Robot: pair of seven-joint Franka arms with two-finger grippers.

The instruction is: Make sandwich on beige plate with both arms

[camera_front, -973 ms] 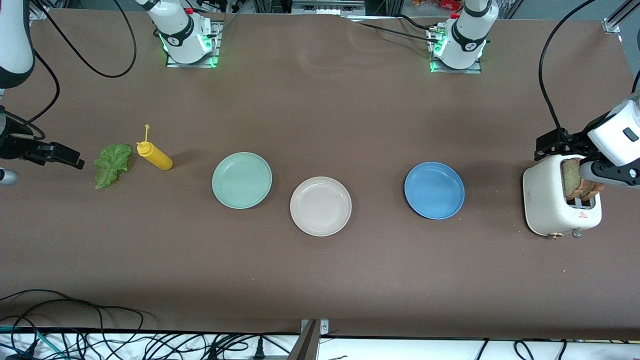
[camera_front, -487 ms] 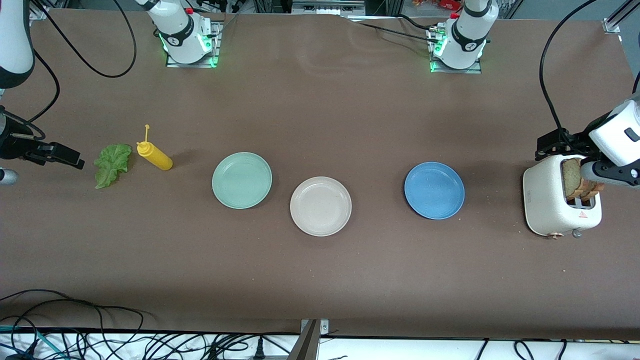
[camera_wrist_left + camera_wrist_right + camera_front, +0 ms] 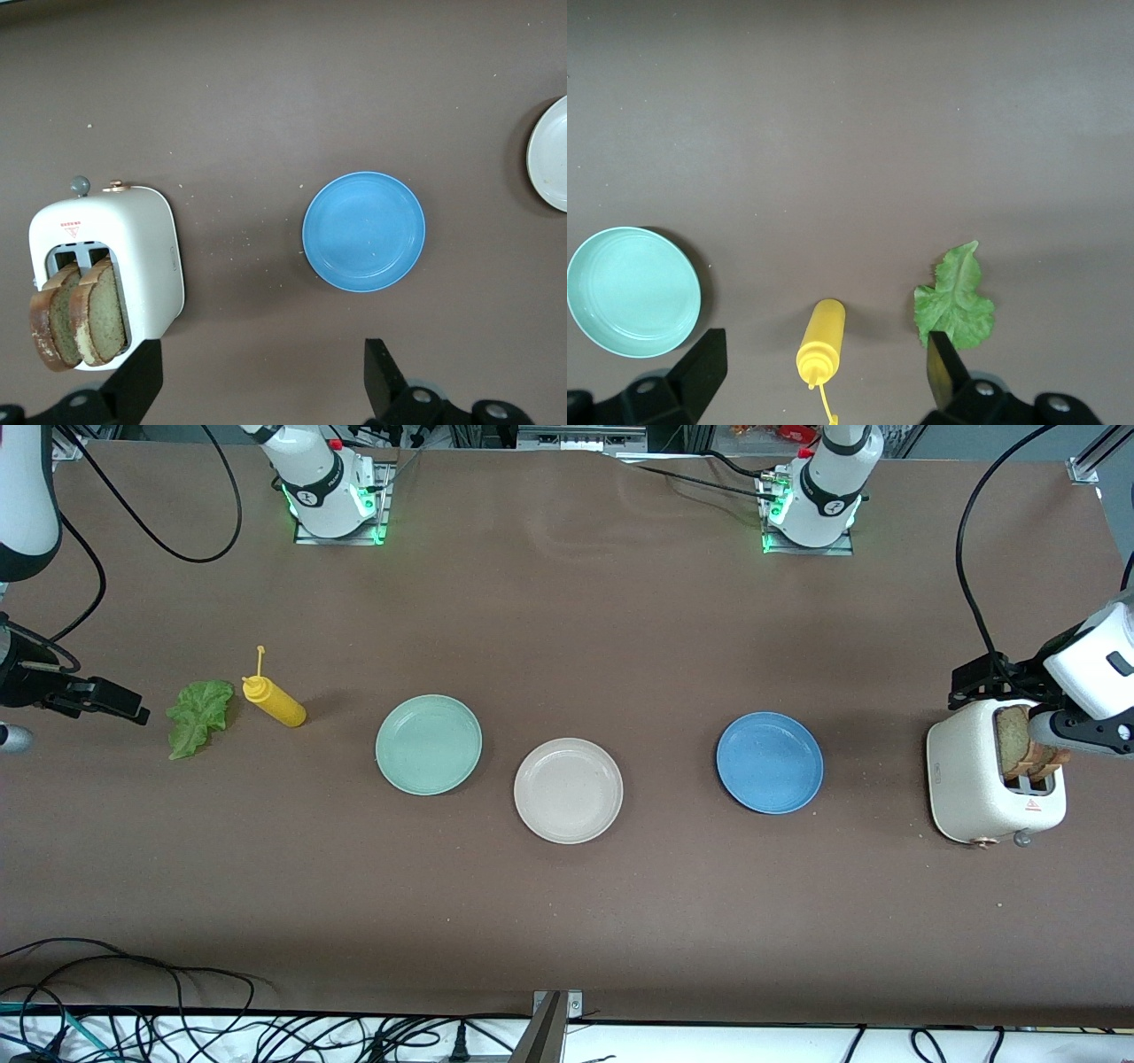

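Brown felt-like covering is spread over the whole table [image 3: 567, 921], with cables trailing along the edge nearest the front camera. At the right arm's end, the right gripper [image 3: 824, 376] is held in the air with its fingers [image 3: 707, 361] spread wide and nothing between them; it is over the bare table just beside the lettuce leaf [image 3: 198, 716]. This leaf lies flat on the table, and the yellow squeeze bottle [image 3: 275, 702] is seen lying on its side close to it, toward the middle of the table. Next comes the mint-green plate [image 3: 429, 744], and then the beige plate [image 3: 568, 790], which is set near the table's middle, slightly nearer the front camera than the plates on either side, with nothing on it. The blue plate [image 3: 769, 762] is placed farther toward the left arm's end, also bare. At that end a white toaster [image 3: 973, 784] is stood, and two bread slices [image 3: 78, 312] are seen upright in its slots, their tops sticking out. The left gripper [image 3: 264, 376] is held above the toaster, its fingers [image 3: 379, 367] parted wide and closed on nothing; the bread is not touched.
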